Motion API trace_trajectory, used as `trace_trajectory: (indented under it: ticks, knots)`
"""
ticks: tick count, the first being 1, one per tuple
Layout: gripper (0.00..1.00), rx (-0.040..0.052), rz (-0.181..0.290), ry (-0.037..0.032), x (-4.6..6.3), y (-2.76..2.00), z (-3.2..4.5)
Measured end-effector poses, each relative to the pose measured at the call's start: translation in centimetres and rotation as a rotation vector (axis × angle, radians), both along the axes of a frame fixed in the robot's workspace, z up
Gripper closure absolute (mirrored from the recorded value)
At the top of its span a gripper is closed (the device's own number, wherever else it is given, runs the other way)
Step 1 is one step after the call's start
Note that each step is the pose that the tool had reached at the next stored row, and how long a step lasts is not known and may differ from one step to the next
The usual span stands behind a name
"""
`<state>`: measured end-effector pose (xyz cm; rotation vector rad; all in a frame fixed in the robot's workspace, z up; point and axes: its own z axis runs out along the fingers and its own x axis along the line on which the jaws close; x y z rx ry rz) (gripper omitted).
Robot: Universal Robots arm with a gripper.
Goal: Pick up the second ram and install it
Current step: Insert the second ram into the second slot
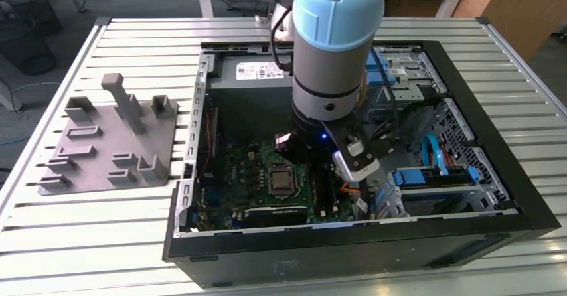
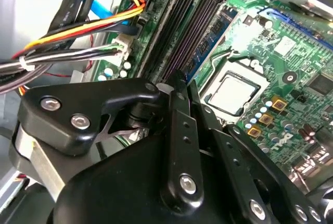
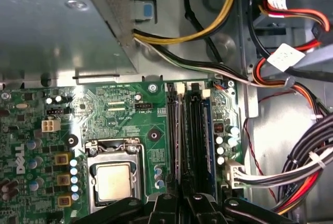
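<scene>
Blue-green ram (image 2: 210,39) stands seated in one slot (image 3: 193,130), at about three o'clock from the processor (image 3: 113,181) in the first wrist view. The hand (image 2: 177,86) hovers over the slots, apparently pressed together, pinching nothing I can see. Installation looks nearly done.

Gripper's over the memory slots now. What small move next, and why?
Probably ease straight down, keeping in line with the slots: the gripper hangs close over the black memory slots, beside the one holding a blue-green memory stick. Whether it carries the second ram is hidden, so go slowly.
</scene>
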<state>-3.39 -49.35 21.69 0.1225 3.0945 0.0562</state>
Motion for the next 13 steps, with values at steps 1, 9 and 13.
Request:
trace_trajectory:
  ticks: [1,9,13]
  knots:
    - [0.86,-0.0001,-0.002,0.0001,0.07,-0.07,-0.01]
    - [0.86,-0.0001,-0.003,0.0009,0.37,-0.24,-0.33]
    - [0.86,-0.0001,-0.001,0.0009,0.37,-0.24,-0.53]
